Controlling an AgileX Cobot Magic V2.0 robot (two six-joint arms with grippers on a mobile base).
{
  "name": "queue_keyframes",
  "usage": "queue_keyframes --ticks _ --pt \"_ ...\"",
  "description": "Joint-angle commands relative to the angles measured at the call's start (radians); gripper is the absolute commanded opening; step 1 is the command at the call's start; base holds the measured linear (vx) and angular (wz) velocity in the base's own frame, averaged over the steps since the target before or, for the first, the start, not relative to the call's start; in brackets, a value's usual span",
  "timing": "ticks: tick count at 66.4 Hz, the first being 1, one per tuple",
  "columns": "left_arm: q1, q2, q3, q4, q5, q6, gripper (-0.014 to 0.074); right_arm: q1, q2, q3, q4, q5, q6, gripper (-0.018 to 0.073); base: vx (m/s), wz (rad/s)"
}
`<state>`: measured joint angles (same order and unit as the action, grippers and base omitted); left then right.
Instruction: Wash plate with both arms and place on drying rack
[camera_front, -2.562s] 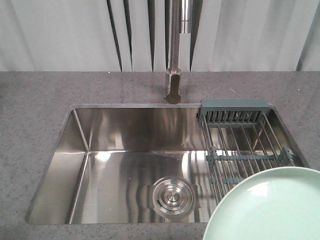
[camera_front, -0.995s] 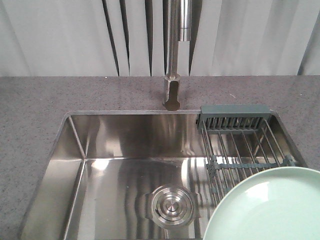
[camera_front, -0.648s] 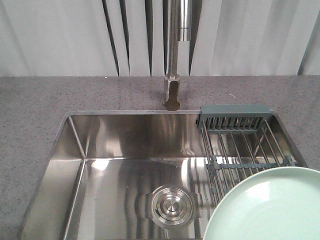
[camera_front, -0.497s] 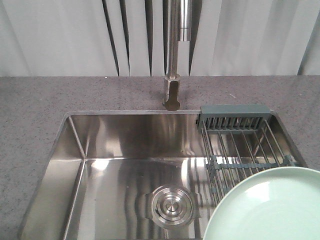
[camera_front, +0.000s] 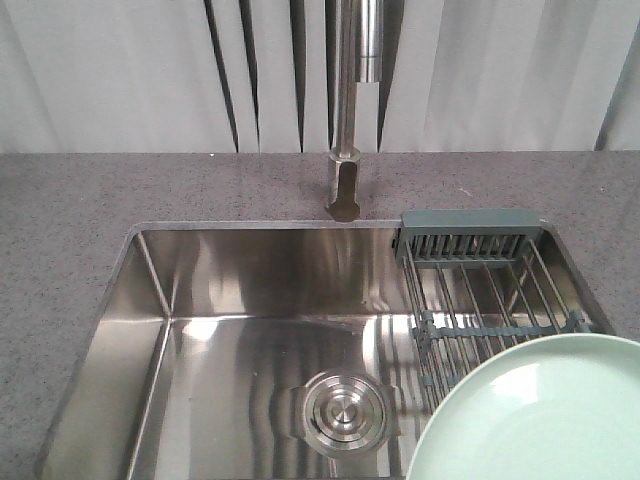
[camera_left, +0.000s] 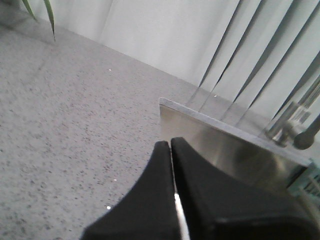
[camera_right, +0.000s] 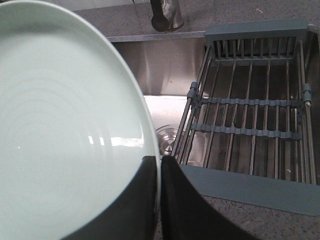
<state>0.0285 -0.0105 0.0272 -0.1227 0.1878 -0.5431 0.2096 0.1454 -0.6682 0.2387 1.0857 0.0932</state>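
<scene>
The plate (camera_front: 530, 415) is held in the air at the near right of the sink (camera_front: 250, 300), by the rack (camera_front: 468, 220) but not on it. Its rim is clamped in the right hand (camera_right: 160, 162). The left hand (camera_left: 170, 145) hangs over the table (camera_front: 70, 200) left of the sink, pressed together on nothing. No water shows at the faucet (camera_front: 347, 150) and the sink looks dry, so washing seems not yet begun. Wetting, washing with both arms and racking are all left.
</scene>
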Motion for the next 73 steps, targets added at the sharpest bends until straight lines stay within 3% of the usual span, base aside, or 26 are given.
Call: queue_keyframes --ticks 1,11,31,40,46,51,54,62,73 --pt "-0.008 -0.014 -0.033 -0.035 -0.078 -0.051 -0.0006 -0.004 0.017 -0.023 0.009 -0.074 -0.001 -0.0001 0.00 0.00" --pt "-0.008 -0.014 -0.033 -0.045 -0.113 -0.060 -0.0006 -0.004 0.017 -0.023 0.009 -0.074 -0.001 -0.0001 0.00 0.00" --pt "-0.008 -0.014 -0.033 -0.308 -0.293 -0.091 -0.0006 -0.004 0.017 -0.023 0.009 -0.074 -0.001 -0.0001 0.00 0.00" --pt "-0.009 -0.014 -0.037 -0.487 -0.361 -0.197 -0.0006 -0.004 0.017 -0.023 0.009 -0.074 -0.001 -0.0001 0.00 0.00" --pt "-0.009 -0.014 -0.067 -0.540 -0.369 -0.278 -0.0006 -0.004 0.017 -0.023 0.009 -0.074 -0.001 -0.0001 0.00 0.00" --pt "-0.009 -0.014 -0.136 -0.539 -0.354 -0.337 -0.0006 -0.004 0.017 -0.023 0.009 -0.074 -0.001 -0.0001 0.00 0.00" --pt "-0.009 -0.014 -0.199 -0.500 -0.353 -0.339 -0.0006 -0.004 0.017 -0.023 0.009 -0.074 -0.001 -0.0001 0.00 0.00" --pt "-0.009 0.028 -0.353 -0.278 -0.333 -0.343 -0.0006 -0.004 0.017 -0.023 0.009 -0.074 -0.001 -0.0001 0.00 0.00" --pt "-0.022 0.191 -0.549 -0.064 -0.242 -0.349 -0.0006 -0.004 0.017 -0.023 0.009 -0.074 -0.001 -0.0001 0.00 0.00"
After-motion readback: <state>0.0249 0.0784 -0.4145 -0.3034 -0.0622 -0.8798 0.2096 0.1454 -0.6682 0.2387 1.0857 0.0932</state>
